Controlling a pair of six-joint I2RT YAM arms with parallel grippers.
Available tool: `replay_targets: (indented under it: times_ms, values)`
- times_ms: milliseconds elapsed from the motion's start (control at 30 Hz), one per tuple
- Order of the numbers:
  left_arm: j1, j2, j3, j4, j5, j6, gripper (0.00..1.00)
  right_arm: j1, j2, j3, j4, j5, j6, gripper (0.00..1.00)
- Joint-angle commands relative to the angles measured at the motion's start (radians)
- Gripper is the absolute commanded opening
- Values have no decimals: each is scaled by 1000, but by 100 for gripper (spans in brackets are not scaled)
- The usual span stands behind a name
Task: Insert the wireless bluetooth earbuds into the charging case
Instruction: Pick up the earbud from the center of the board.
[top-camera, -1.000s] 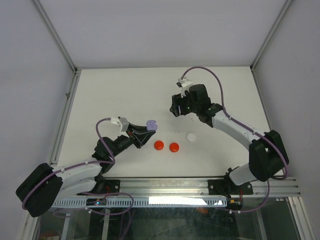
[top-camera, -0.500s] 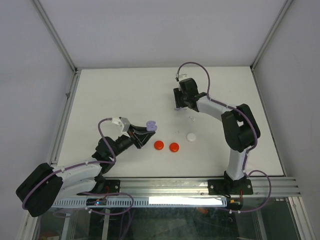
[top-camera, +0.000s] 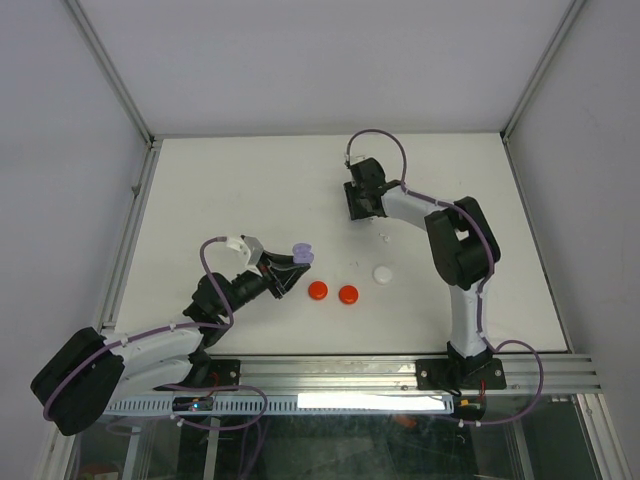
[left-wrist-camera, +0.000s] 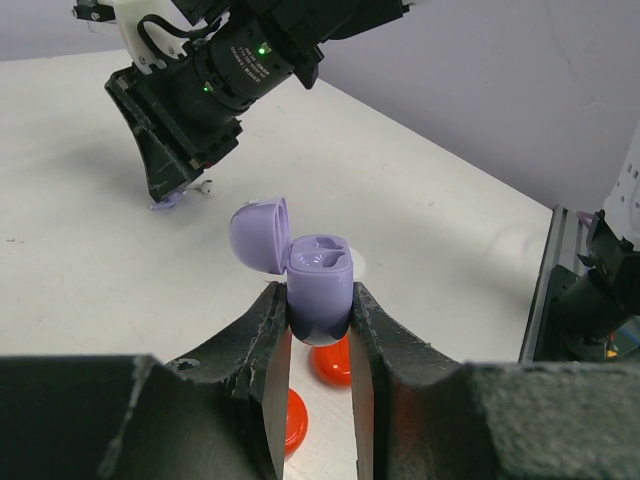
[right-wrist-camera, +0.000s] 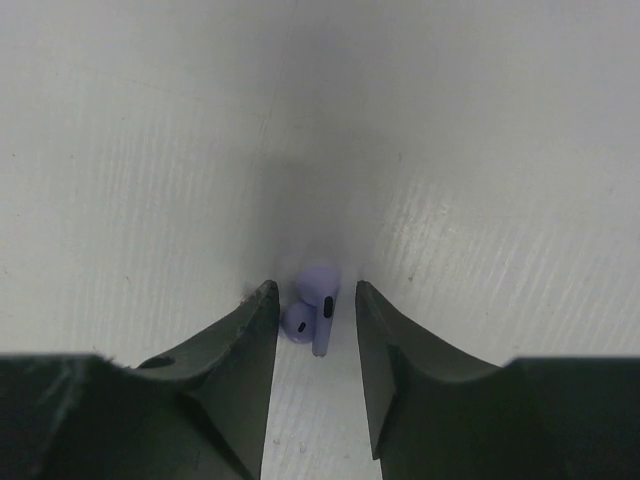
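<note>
- Left gripper (left-wrist-camera: 315, 305): clamped on the lilac case (left-wrist-camera: 320, 285), which is upright with its lid hinged open. The case base is in plain view between the fingers.
- Right gripper (right-wrist-camera: 313, 290): fingers narrowly parted, down at the table (top-camera: 220, 190), astride the lilac earbud (right-wrist-camera: 312, 312). Whether they touch it is hard to tell.
- Top view: this earbud cannot be made out under the gripper.
- Left wrist view: it shows as a lilac sliver at the fingertips, with a tiny white earbud (left-wrist-camera: 205, 186) just beside.
- Red discs (top-camera: 317, 290) and white disc (top-camera: 382, 272): near the case. In the left wrist view, the white disc is partly hidden behind it.
</note>
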Motion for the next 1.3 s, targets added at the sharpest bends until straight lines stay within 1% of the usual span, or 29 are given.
replay_targets:
  times_ms: [0, 200, 367, 500, 700, 900, 1033, 1267]
  values:
    - [4, -25, 23, 29, 13, 37, 0, -2, 12, 63, -41, 7, 7, 38]
    - [4, -27, 24, 28, 17, 47, 0, -2, 15, 59, -99, -22, 20, 29]
    - [4, -27, 28, 27, 24, 48, 0, -1, -20, 21, -126, -70, 23, 22]
    - [3, -25, 33, 23, 34, 49, 0, 6, -55, -17, -151, -114, 23, 18]
    - [4, -26, 39, 14, 49, 47, 0, 33, -124, -93, -214, -136, 17, 20]
    - [4, -31, 42, 4, 49, 48, 0, 85, -176, -158, -284, -88, -10, 27]
    - [4, -30, 48, -2, 49, 50, 0, 100, -185, -186, -283, -65, -13, 32]
    - [4, -26, 56, -11, 54, 50, 0, 103, -176, -168, -246, -58, -29, 31]
